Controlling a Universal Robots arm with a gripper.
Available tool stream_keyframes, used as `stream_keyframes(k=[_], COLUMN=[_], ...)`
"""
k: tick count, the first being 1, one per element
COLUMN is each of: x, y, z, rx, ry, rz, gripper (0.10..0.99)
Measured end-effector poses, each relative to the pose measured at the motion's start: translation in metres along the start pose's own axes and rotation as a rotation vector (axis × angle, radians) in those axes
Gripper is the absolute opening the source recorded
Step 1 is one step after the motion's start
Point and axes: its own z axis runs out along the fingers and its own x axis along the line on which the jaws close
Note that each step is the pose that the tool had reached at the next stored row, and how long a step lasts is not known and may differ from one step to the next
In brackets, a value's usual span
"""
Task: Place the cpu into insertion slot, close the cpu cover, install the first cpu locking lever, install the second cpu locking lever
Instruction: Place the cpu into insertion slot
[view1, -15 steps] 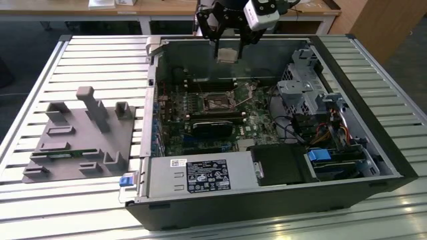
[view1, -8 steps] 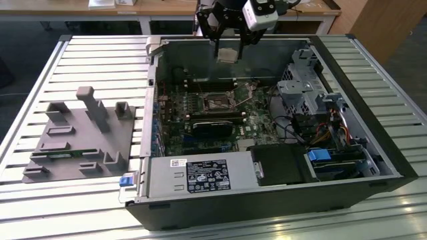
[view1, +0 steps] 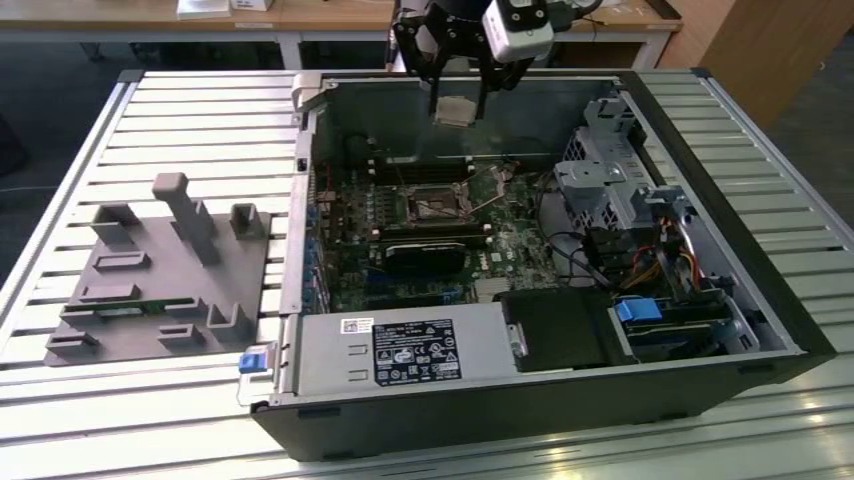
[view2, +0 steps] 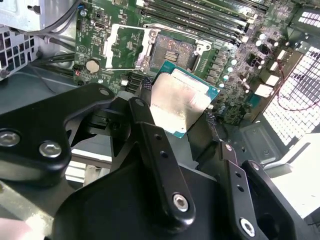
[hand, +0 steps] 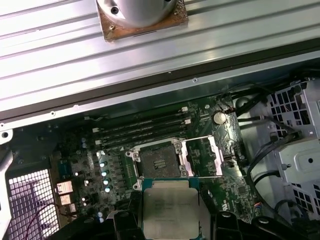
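Above the open computer case (view1: 534, 420), the gripper (view1: 457, 98) has its jaws closed on the cpu (view1: 454, 111), taking it by two opposite edges, well clear of the motherboard (view1: 347, 260) below. We judge the chip light, thin and stiff. Its smooth metal face would give little purchase, and its underside would not forgive a knock or scrape. The edges therefore look like the right place to hold it, squarely and without much squeeze. The exterior view gives us height: the chip hangs in the air near the case's far wall, touching nothing but the gripper. The first wrist view gives us the target: the insertion slot (hand: 159, 161) lies bare just beside the chip, with the cpu cover (hand: 202, 157) swung open next to it. The second wrist view gives us the grip itself, with black fingers (view2: 145, 120) pressed to the chip's sides and its green rim showing along one edge.
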Motion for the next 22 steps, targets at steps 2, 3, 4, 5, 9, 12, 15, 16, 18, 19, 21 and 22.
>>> stream_keyframes(k=[2, 3, 4, 5, 9, 12, 15, 16, 18, 19, 21, 22], x=[0.0000, 0.0000, 0.0000, 0.0000, 0.0000, 0.0000, 0.0000, 0.0000, 0.0000, 0.0000, 0.0000, 0.0000], y=[0.0000, 0.0000, 0.0000, 0.0000, 0.0000, 0.0000, 0.0000, 0.0000, 0.0000, 0.0000, 0.0000, 0.0000], z=[0.0000, 0.0000, 0.0000, 0.0000, 0.0001, 0.0001, 0.0001, 0.0001, 0.0001, 0.0001, 0.0002, 0.0002], rx=[0.000, 0.000, 0.000, 0.000, -0.001, -0.001, -0.001, -0.001, -0.001, -0.001, -0.001, -0.001], ry=[-0.0007, -0.0010, -0.0014, -0.0017, -0.0031, -0.0040, -0.0049, -0.0052, -0.0058, -0.0061, -0.0066, -0.0070], rz=[0.008, 0.012, 0.015, 0.019, 0.035, 0.045, 0.055, 0.058, 0.064, 0.068, 0.074, 0.078], gripper=[0.537, 0.537, 0.537, 0.537, 0.537, 0.537, 0.537, 0.537, 0.537, 0.537, 0.537, 0.537])
